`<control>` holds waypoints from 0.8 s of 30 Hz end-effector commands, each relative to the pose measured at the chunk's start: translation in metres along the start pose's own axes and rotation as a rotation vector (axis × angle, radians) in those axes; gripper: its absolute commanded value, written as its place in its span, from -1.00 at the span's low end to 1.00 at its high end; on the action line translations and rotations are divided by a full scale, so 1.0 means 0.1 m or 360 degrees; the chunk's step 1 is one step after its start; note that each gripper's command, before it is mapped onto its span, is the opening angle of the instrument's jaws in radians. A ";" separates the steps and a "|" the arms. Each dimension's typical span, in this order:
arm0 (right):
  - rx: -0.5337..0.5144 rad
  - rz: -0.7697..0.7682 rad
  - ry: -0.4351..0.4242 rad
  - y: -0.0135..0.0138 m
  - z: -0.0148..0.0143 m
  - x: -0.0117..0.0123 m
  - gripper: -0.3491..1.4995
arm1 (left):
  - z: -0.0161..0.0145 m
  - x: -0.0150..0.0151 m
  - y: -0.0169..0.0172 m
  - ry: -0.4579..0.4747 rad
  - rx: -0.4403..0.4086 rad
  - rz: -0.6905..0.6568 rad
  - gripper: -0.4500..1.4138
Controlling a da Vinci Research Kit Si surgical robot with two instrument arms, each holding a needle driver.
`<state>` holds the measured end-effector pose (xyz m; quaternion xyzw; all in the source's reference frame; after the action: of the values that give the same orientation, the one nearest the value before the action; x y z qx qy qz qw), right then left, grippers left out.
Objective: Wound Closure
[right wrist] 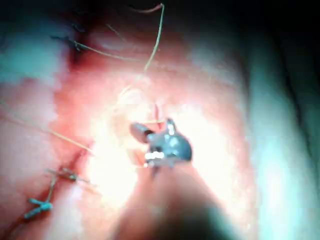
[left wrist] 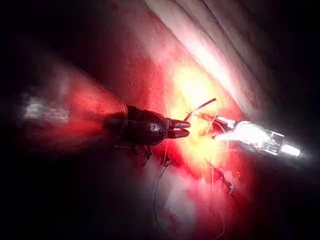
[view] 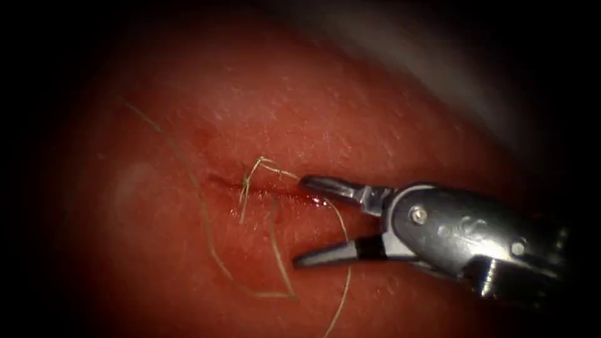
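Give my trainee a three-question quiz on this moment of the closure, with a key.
1. True or false: the right tool has its jaws clamped on the thread.
2. On the tissue, what lies across the cut? A) a stitch with loose thread ends B) a bare curved needle C) a clip.
3. Fill in: in the left wrist view, the left tool has its jaws ____.

Key: 1 false, they stand open, holding nothing; 2 A; 3 slightly open.
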<state>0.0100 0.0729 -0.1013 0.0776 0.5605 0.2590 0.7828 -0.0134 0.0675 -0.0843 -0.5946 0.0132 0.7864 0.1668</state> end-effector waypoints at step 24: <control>0.0302 -0.0033 -0.0046 -0.116 -0.031 0.047 -1.00 | 0.009 -0.034 0.007 -0.0046 0.0028 -0.0061 -0.89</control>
<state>0.0111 0.0652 -0.1112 0.1479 0.5702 0.1982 0.7834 -0.0133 0.0667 -0.0816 -0.5819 0.0071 0.7913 0.1873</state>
